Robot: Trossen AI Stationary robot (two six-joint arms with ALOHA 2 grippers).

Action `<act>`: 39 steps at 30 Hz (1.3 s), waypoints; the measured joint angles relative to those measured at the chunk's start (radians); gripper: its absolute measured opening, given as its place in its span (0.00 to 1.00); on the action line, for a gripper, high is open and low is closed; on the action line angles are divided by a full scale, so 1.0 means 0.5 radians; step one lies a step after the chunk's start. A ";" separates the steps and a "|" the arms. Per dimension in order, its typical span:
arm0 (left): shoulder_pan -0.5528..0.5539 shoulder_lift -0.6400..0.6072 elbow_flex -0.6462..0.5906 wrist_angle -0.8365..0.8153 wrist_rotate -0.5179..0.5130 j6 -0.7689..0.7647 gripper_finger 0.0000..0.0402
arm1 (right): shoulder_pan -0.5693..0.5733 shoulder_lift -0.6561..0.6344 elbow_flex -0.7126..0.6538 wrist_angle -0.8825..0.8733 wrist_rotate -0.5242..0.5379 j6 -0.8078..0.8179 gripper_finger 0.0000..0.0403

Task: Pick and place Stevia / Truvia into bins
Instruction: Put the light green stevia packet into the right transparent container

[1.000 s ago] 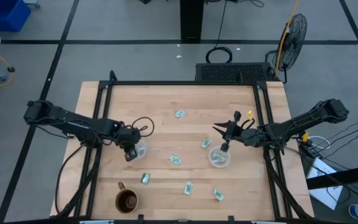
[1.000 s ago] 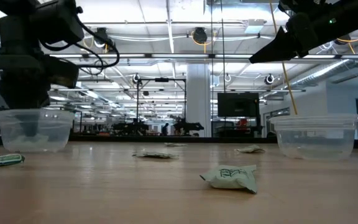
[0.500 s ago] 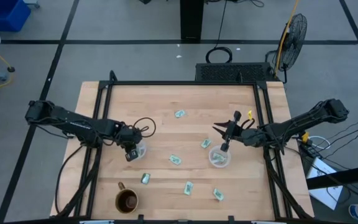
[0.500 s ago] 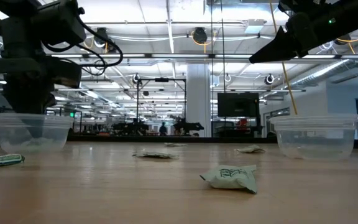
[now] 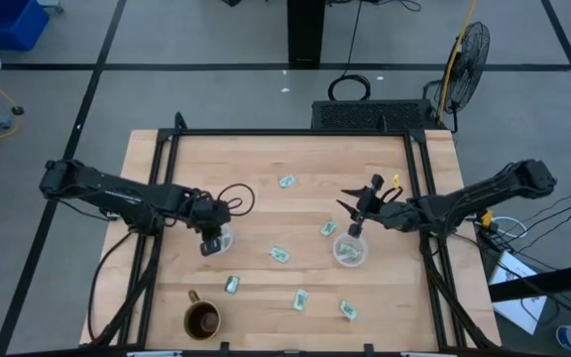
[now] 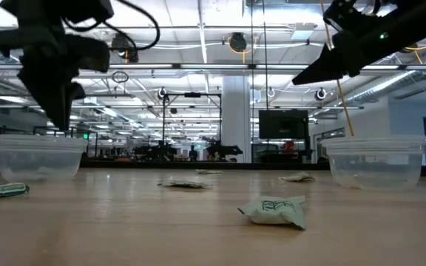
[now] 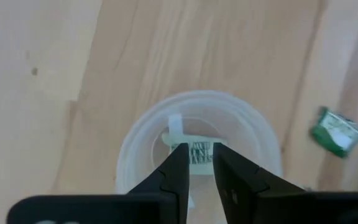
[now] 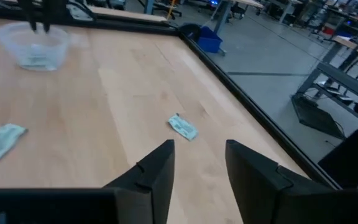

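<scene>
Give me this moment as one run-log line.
left gripper: above left cup, empty, packet inside | right gripper: open, above right cup | loose packets on table

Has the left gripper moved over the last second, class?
Yes. In the low view the left gripper has risen, clearing the rim of the cup it reached into earlier.

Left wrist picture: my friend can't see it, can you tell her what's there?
The left gripper hangs over a clear plastic cup on a wooden table, its jaws slightly apart. White packets lie in the cup, and a green packet lies beside it.
</scene>
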 joint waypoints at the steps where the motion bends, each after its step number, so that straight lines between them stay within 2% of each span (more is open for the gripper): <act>1: 0.000 0.000 0.046 -0.043 -0.001 0.024 0.20 | -0.020 0.011 0.000 0.000 -0.059 0.002 0.34; 4: 0.004 0.000 0.183 -0.118 -0.068 0.128 0.20 | -0.095 0.051 0.000 0.001 -0.300 0.030 0.34; 8: 0.007 0.000 0.341 -0.068 -0.343 0.346 0.18 | -0.231 0.132 0.001 0.001 -0.525 0.157 0.34; 12: 0.027 0.000 0.426 0.133 -0.608 0.555 0.16 | -0.404 0.182 0.017 -0.005 -0.922 0.201 0.34; 16: 0.112 0.001 0.455 0.299 -0.646 0.664 0.16 | -0.529 0.187 0.135 -0.206 -1.267 0.218 0.34; 21: 0.260 0.001 0.458 0.363 -0.688 0.671 0.16 | -0.551 0.308 0.401 -0.653 -1.303 0.211 0.34; 28: 0.476 0.001 0.458 0.374 -0.769 0.719 0.16 | -0.506 0.766 0.680 -1.008 -1.444 0.405 0.34; 33: 0.582 0.001 0.458 0.375 -0.771 0.722 0.16 | -0.520 1.033 0.826 -1.201 -1.445 0.405 0.34; 39: 0.638 0.001 0.458 0.375 -0.769 0.722 0.16 | -0.555 1.154 0.923 -1.222 -1.518 0.493 0.34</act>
